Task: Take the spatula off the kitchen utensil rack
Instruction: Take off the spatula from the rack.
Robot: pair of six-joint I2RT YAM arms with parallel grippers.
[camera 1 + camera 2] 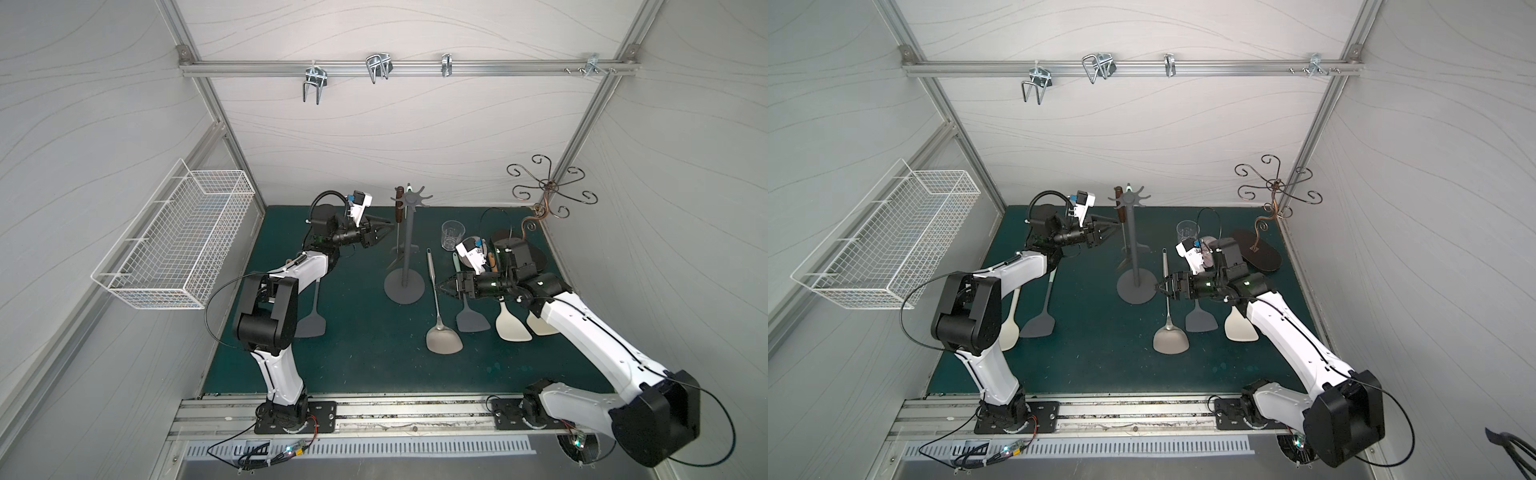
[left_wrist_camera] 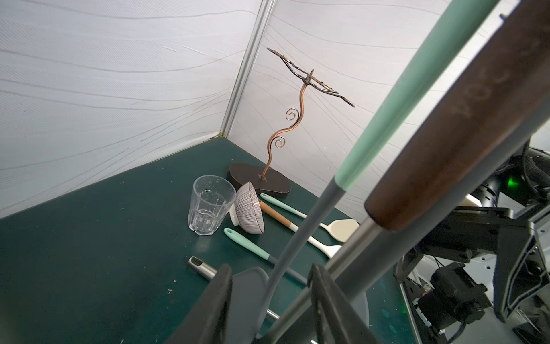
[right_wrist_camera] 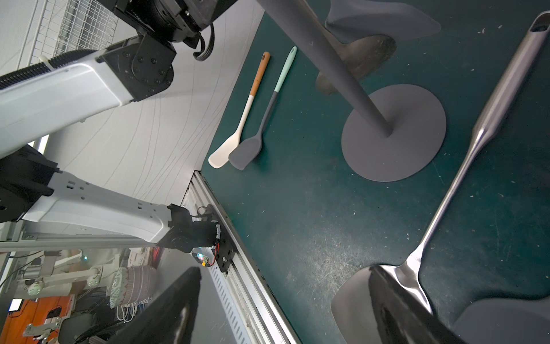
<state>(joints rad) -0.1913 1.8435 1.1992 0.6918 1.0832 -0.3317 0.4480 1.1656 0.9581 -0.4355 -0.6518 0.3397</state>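
Jaws parted, the left gripper (image 1: 390, 228) straddles the shaft of the mint spatula (image 2: 413, 89) hanging on the rack (image 1: 405, 287); the right gripper (image 1: 440, 286), jaws wide and empty, hovers above a steel spatula (image 1: 444, 340).

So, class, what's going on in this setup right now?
The left claw is up at the grey utensil rack, jaws apart at the shafts of the brown-handled spatula and the mint-handled spatula hanging there. Neither is lifted off yet. The right claw hovers open over a steel spatula lying on the mat.
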